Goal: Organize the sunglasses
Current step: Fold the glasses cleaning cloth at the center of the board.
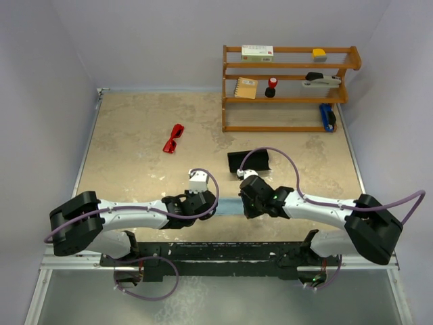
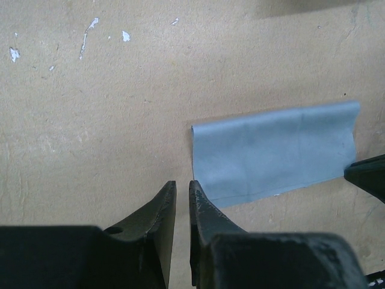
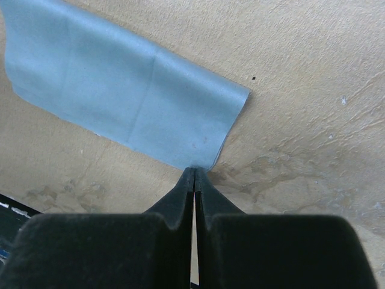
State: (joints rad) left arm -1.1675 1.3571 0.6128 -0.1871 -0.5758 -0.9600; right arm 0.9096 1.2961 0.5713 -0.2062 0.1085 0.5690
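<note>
Far left first: the red sunglasses (image 1: 174,138) lie bare on the tan surface (image 1: 135,169), arms folded as far as I can make out, well apart from both arms of the robot. Nothing is touching them.

Moving in, the left claw (image 2: 182,189) hangs low over the surface with its fingers a narrow slit apart and nothing in the slit. It sits just beside the near corner of the light blue cloth (image 2: 274,153), not on it.

The cloth lies flat between the two claws, one crease running across it.

On its other side is the right claw (image 3: 194,174), fingers pressed together, tips right at a corner of the cloth. Whether they nip the edge or merely touch it, I can't tell.

Beyond that claw, the black case (image 1: 249,161) rests on the surface; open or closed, I can't say from here. Further right stands the wooden shelf (image 1: 284,99) with its odds and ends.

So, my read: both arms are busy with the cloth, and the main job is all ahead. The sunglasses have yet to be picked up and brought to the case, and nothing is packed away.
</note>
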